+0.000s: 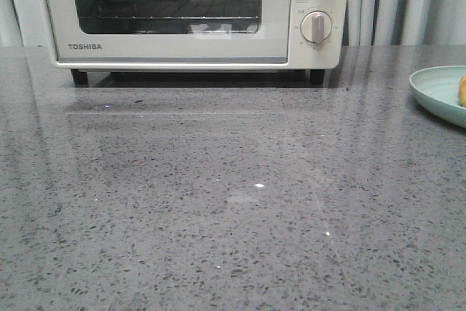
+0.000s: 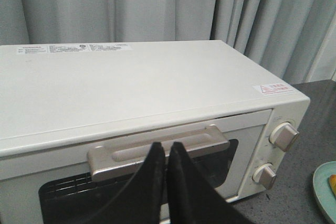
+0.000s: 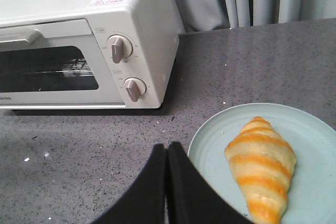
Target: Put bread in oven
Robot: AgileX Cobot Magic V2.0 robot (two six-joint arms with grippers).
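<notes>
The cream-white Toshiba oven (image 1: 182, 12) stands at the back of the grey table with its glass door closed; it also shows in the left wrist view (image 2: 131, 93) and the right wrist view (image 3: 79, 51). The golden striped bread (image 3: 261, 169) lies on a pale green plate (image 3: 215, 150) at the table's right; only a sliver of the bread (image 1: 462, 91) shows in the front view. My left gripper (image 2: 164, 148) is shut and empty, hovering just in front of the oven's silver door handle (image 2: 157, 148). My right gripper (image 3: 167, 150) is shut and empty, above the table beside the plate's rim.
The plate (image 1: 440, 92) sits at the right edge of the front view. Two round dials (image 1: 317, 25) are on the oven's right side. Grey curtains (image 2: 157, 3) hang behind the oven. Neither arm shows in the front view.
</notes>
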